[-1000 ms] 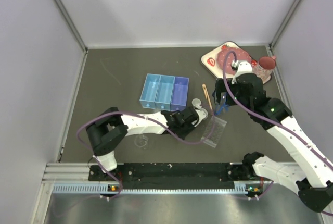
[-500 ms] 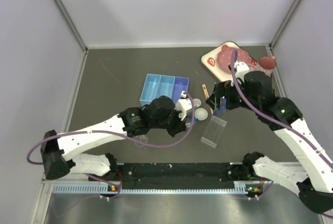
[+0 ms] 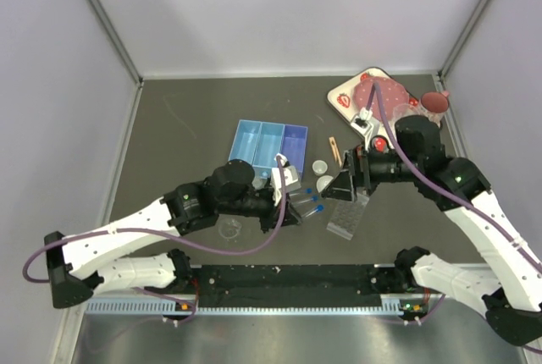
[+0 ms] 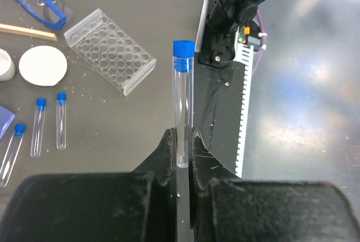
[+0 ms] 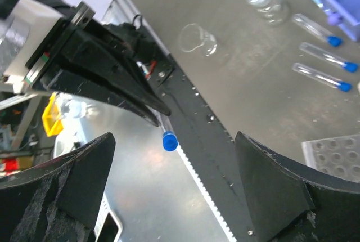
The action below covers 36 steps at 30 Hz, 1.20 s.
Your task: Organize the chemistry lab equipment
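One dark grey tabletop (image 3: 186,127), pale walls (image 3: 279,8) around. One blue-capped tube (image 4: 183,101) pinched in my left claw (image 4: 181,143); three loose tubes (image 4: 60,121) lying left of it; one clear well rack (image 4: 109,50) ahead-left. Right claw (image 3: 351,182) spread wide.

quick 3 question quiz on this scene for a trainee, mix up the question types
1. True or false: the left end effector is shut on a blue-capped tube.
2. How many loose tubes lie on the table in the left wrist view? A) one B) three C) six
3. Fill in: the right end effector is ____ (open or shut).
Key: 1 true; 2 B; 3 open.
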Tool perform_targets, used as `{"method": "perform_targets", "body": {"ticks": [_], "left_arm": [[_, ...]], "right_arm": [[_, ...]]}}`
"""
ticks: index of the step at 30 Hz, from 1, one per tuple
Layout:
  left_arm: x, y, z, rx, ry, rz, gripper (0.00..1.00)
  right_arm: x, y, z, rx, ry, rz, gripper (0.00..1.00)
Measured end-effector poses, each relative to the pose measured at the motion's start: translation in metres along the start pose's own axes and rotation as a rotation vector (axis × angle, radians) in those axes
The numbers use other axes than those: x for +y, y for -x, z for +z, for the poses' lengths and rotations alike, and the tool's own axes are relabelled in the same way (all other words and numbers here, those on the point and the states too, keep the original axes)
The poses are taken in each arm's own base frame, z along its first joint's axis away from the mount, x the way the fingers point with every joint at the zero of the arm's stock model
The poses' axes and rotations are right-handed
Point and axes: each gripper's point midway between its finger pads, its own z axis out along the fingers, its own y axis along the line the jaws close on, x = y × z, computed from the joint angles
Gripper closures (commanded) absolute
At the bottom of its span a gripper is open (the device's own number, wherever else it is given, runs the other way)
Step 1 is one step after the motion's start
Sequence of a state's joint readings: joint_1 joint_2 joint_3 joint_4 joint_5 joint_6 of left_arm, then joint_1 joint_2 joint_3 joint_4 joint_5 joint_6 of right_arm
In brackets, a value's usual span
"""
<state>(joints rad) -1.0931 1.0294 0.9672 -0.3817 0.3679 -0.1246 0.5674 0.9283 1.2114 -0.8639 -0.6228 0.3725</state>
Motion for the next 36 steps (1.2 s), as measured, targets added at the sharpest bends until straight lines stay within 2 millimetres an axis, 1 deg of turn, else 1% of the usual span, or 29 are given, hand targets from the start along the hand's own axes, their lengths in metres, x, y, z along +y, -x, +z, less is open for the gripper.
{"method": "perform_targets", "body": {"ticks": [3,6,11,17,21,24,25,27,30,36], "left_arm": [[-0.005,0.006,-0.005,-0.035,-0.029,0.011,1.00],[-0.008,0.013,-0.009,-0.066,-0.054,0.015,1.00],[-0.010,0.021,-0.009,-0.094,-0.079,0.023,1.00],[-0.013,0.024,-0.009,-0.105,-0.102,0.028,1.00],[-0.013,0.024,-0.006,-0.103,-0.112,0.027,1.00],[-0.013,0.023,-0.006,-0.103,-0.113,0.026,1.00],[-0.013,0.023,-0.005,-0.103,-0.112,0.025,1.00],[-0.012,0.022,-0.005,-0.103,-0.109,0.022,1.00],[-0.010,0.020,-0.005,-0.101,-0.105,0.015,1.00],[-0.006,0.020,-0.008,-0.111,-0.094,0.007,1.00]], "right_arm": [[0.012,-0.008,-0.001,0.026,0.075,0.021,0.16],[0.019,-0.021,-0.003,0.052,0.128,0.053,0.18],[0.025,-0.030,-0.004,0.066,0.175,0.083,0.20],[0.032,-0.039,0.003,0.100,0.209,0.092,0.25],[0.034,-0.038,0.009,0.105,0.214,0.081,0.32],[0.030,-0.036,0.014,0.105,0.199,0.083,0.40],[0.029,-0.035,0.016,0.104,0.196,0.083,0.45],[0.027,-0.034,0.018,0.106,0.187,0.085,0.49],[0.025,-0.033,0.020,0.106,0.176,0.089,0.52],[0.027,-0.029,0.020,0.094,0.176,0.079,0.56]]}}
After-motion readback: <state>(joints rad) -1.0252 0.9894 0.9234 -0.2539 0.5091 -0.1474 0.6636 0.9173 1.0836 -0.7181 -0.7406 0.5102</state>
